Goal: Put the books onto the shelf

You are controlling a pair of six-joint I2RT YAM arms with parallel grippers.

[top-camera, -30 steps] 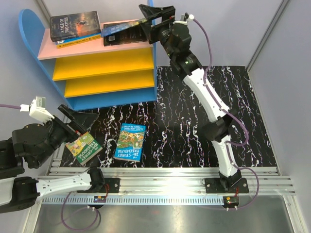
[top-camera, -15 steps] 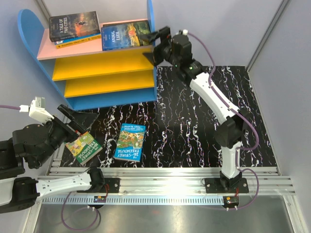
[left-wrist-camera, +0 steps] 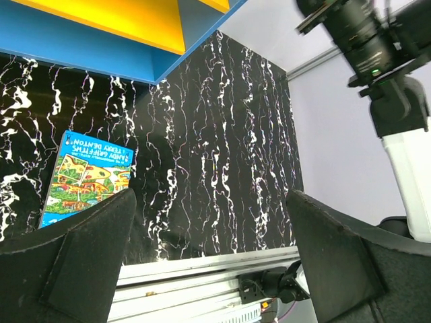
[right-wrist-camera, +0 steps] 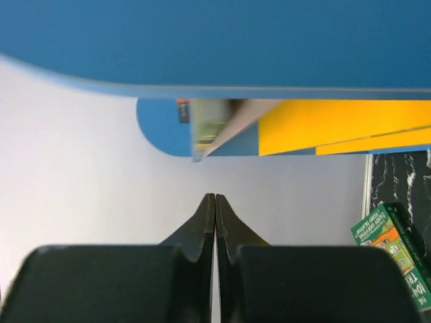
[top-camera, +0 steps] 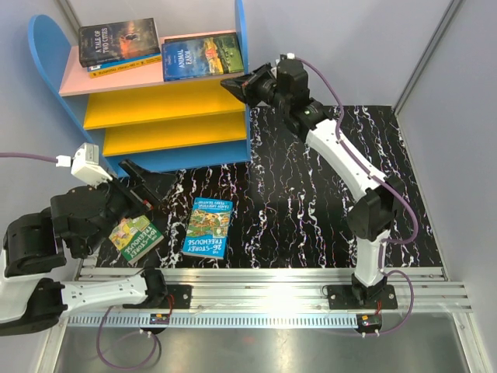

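The shelf stands at the back left, blue-sided with a pink top board. On that board lie a dark book stacked on another, and beside them a blue-green book. A blue illustrated book and a green book lie flat on the mat. My right gripper is shut on nothing, in front of the shelf's side panel below the top board; its wrist view shows the closed tips under the blue panel. My left gripper hangs open over the green book; the blue book shows past its left finger.
A black marbled mat covers the table. An aluminium rail runs along its near edge, with both arm bases on it. Grey walls close in the back and right side. The right arm shows in the upper right of the left wrist view.
My right gripper let go of the blue-green book on the pink top board, moved down and toward the front, then shut. The left arm shifted slightly up and to the right, still open.
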